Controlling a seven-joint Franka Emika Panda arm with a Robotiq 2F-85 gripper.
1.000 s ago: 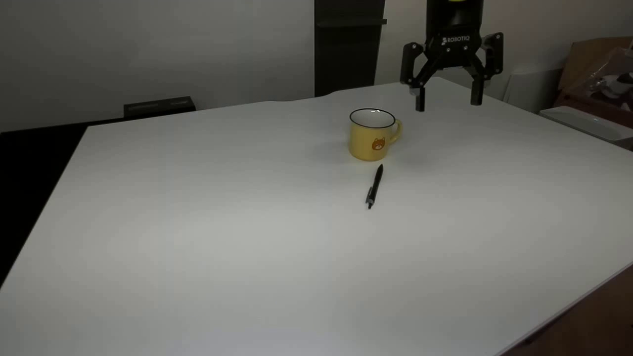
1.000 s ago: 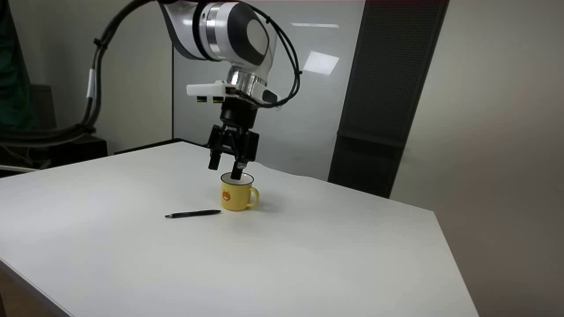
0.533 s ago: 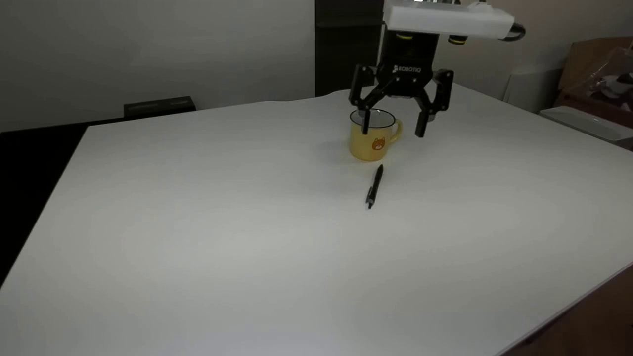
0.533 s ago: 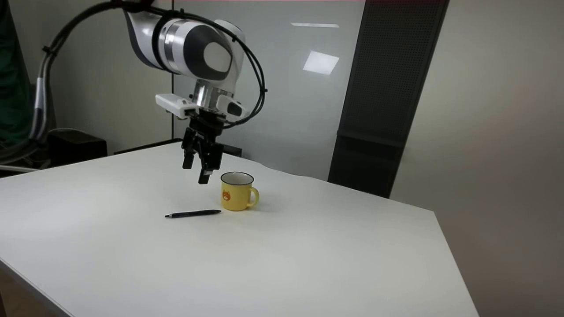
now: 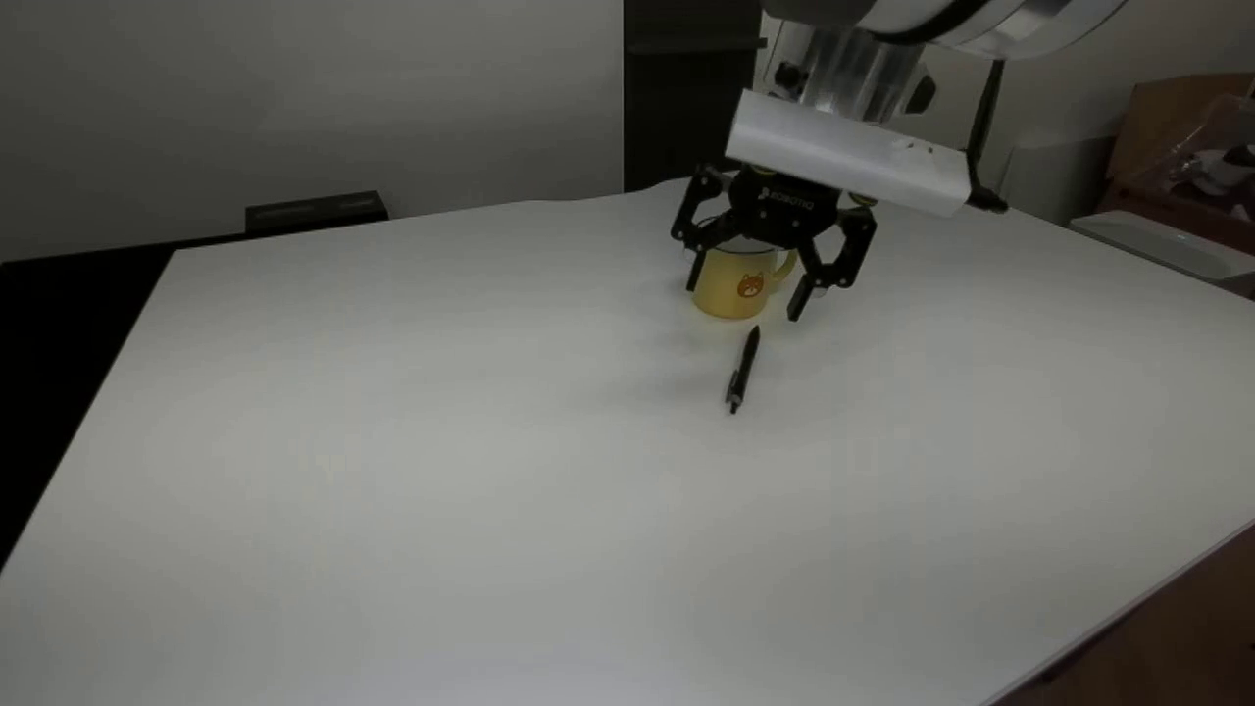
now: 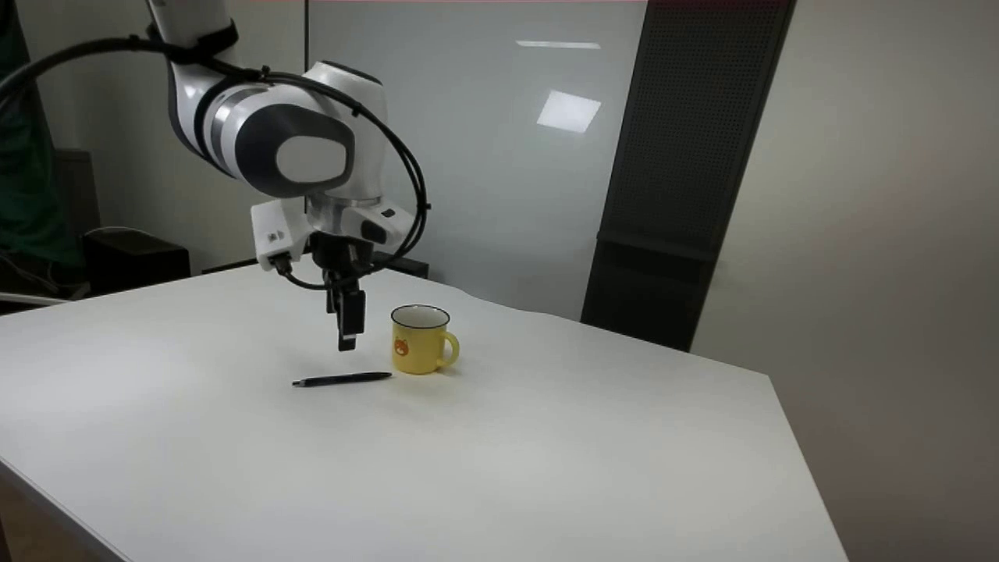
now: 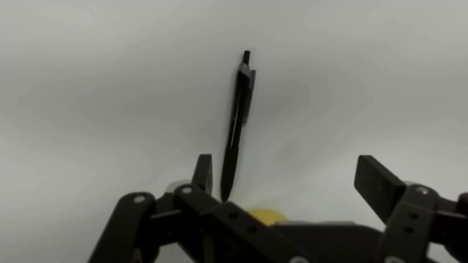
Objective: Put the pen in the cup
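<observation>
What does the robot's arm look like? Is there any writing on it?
The arm is white and rounded, with dark grey and silvery patches. Black cables loop along it. The black end effector has two blocky fingers and pale ROBOTIQ lettering.

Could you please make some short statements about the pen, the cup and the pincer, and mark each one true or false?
1. The pen lies on the table. True.
2. The cup stands upright. True.
3. The pen is inside the cup. False: it lies outside.
4. The pincer is open. True.
5. The pincer is gripping the pen. False: it holds nothing.
6. The pen's clip end is nearer to the cup. False: its tip is nearer.
</observation>
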